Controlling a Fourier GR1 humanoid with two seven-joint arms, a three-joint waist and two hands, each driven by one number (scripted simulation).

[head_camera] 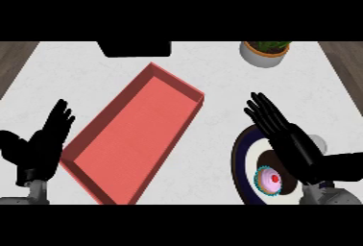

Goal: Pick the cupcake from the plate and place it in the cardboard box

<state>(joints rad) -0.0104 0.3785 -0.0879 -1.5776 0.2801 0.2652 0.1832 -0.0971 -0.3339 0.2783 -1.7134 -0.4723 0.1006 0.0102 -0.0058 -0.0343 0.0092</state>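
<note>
The cupcake (272, 179) is what you are after, but take the scene from its biggest piece down. The counter (212, 62) is pale and speckled, and it fills nearly all of your head view, with darker wood showing past it at the upper corners.

On it, left of centre, lies the box (135, 139). You see it as a long, shallow red tray with low walls, set on a slant, one corner toward the far side and the other toward the near left. Nothing lies inside it.

To the right of the box and apart from it sits the plate (239, 158), round with a dark blue rim, a white ring and a dark middle. Your right arm hides much of its right side.

Your right hand (284, 132) hangs over the plate with the fingers straight and held together, pointing away from you; it grasps nothing. Your left hand (42, 144) shows at the left edge, just beside the near end of the box, fingers up and spread, thumb out to the side, also holding nothing.

At the far edge, a dark block (135, 48) stands behind the box, and a potted plant (266, 52) in a white pot stands to its right.

The cupcake sits on the near part of the plate, close under your right wrist. It has pink frosting, a red dot on top and a teal wrapper. Your hand does not touch it.
</note>
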